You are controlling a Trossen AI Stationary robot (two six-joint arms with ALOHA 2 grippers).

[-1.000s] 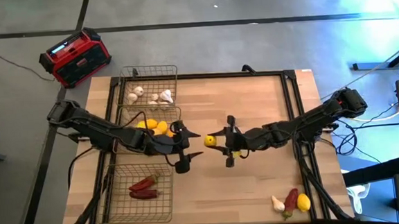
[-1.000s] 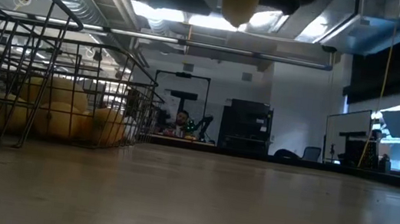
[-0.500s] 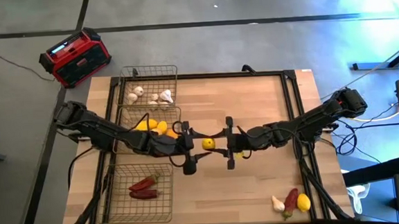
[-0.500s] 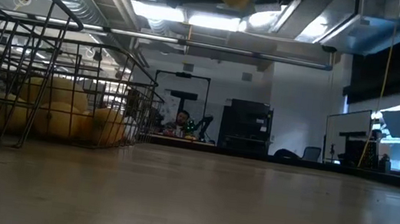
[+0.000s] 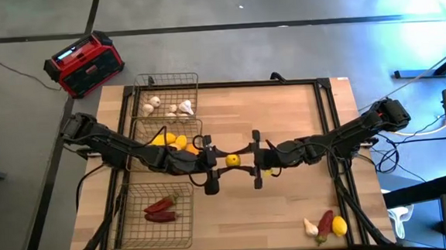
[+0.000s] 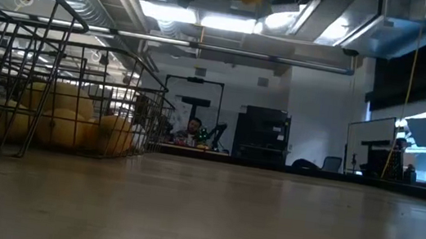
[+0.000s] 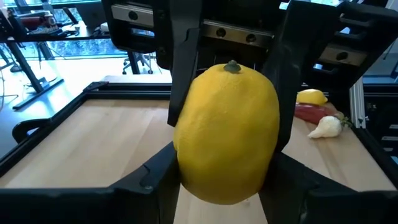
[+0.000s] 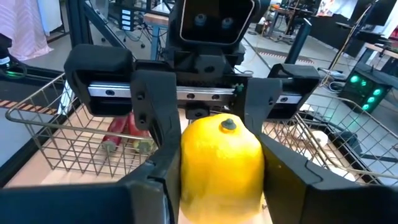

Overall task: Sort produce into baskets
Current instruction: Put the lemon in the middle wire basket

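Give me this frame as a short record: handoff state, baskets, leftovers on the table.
handoff: lemon held above mid-table between left gripper and right gripper
left jaws: closing around it, grip unconfirmed
right jaws: opening around it
garlic basket: several bulbs
lemon basket: lemons
chili basket: red chilies
unsorted: garlic bulb, chili, second lemon, near the right front corner
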